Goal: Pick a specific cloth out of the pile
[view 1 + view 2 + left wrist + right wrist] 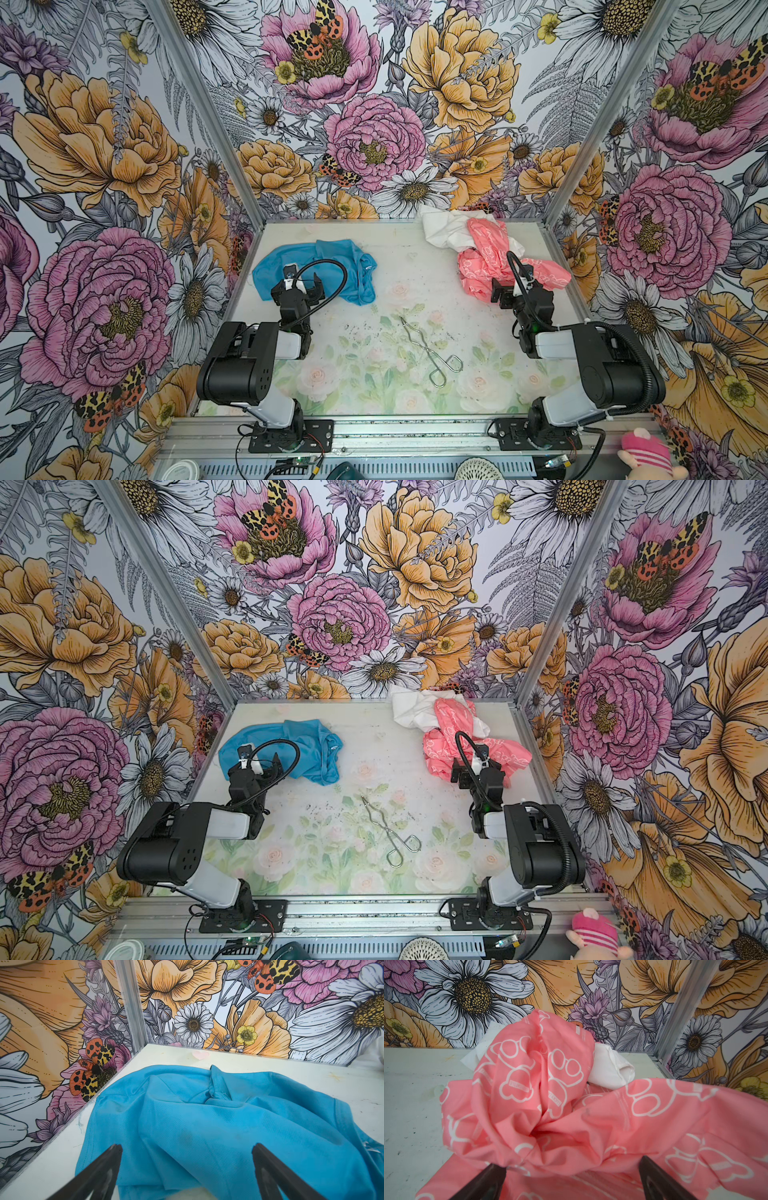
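While both jaws gape, the cloth lies seemingly apart from the pile.

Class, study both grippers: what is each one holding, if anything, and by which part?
Nothing is held. The left gripper stands open over the blue cloth; the right gripper stands open at the pink cloth, gripping neither.

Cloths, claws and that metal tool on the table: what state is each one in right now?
Blue cloth: crumpled, lying alone, apart from the others.
Pink cloth: bunched up, lying partly on the white one.
White cloth: rumpled, at the back wall.
Left claw: open over the blue cloth, holding nothing.
Right claw: open at the pink cloth, holding nothing.
Wire tongs: lying flat, untouched.
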Robot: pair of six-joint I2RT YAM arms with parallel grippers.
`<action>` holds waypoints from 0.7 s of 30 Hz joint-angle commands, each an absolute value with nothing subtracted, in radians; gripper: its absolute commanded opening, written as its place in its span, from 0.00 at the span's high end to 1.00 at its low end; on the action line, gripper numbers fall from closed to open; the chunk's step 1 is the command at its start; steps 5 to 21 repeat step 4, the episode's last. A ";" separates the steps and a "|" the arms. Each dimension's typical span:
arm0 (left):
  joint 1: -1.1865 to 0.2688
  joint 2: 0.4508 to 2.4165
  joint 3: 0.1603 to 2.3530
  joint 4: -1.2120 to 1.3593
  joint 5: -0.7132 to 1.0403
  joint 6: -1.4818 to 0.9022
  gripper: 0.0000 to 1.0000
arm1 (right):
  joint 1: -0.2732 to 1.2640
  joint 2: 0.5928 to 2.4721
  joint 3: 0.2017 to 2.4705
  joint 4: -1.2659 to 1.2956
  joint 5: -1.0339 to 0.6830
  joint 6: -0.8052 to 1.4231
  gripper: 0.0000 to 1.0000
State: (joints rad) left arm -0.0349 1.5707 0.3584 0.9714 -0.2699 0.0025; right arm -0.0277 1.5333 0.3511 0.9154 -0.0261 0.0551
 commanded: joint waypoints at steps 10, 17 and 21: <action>-0.028 1.554 0.361 0.980 -0.284 -0.009 0.01 | -0.035 1.534 0.372 0.913 0.031 0.084 0.00; -0.028 1.554 0.361 0.980 -0.284 -0.009 0.01 | -0.035 1.534 0.372 0.913 0.031 0.084 0.00; -0.028 1.554 0.361 0.980 -0.284 -0.009 0.01 | -0.035 1.534 0.372 0.913 0.031 0.084 0.00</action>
